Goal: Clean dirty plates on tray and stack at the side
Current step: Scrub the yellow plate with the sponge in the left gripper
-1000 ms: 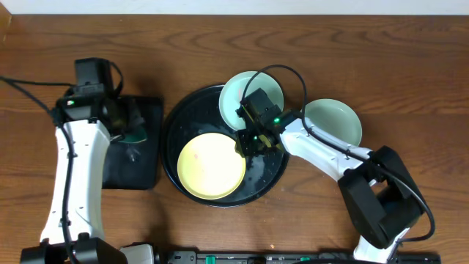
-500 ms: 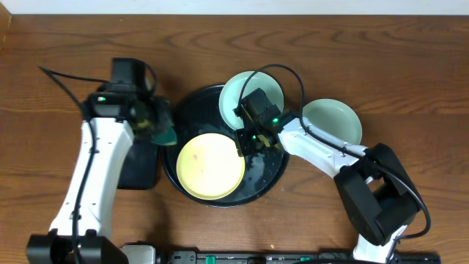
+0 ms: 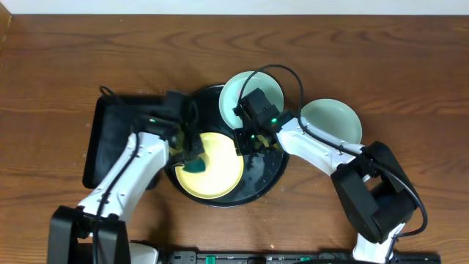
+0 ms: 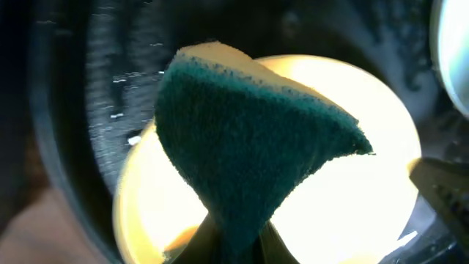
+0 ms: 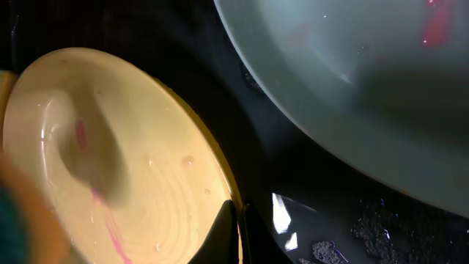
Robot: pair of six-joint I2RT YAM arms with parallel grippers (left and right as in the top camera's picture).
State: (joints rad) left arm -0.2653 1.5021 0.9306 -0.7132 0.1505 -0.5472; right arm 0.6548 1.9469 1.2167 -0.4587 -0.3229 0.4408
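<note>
Yellow plate [image 3: 220, 174] sits in tray [image 3: 267, 176], red smears on it. Left claw [image 3: 192, 160] clamped on sponge [image 3: 195, 166] over the plate, likely to scrub. Right claw [image 3: 244, 147] pinches the plate's rim, probably steadying it. Mint plate [image 3: 242, 92] just behind right claw, overhanging tray edge. Second mint plate [image 3: 333, 121] to its right on desk [image 3: 410, 73], open room around.

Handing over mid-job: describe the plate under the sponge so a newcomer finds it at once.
Find the big round black tray at the table's centre. Two plates lie in it; take the pale yellow plate, nearer the robot, under the teal sponge. The tray's other plate is mint.
</note>
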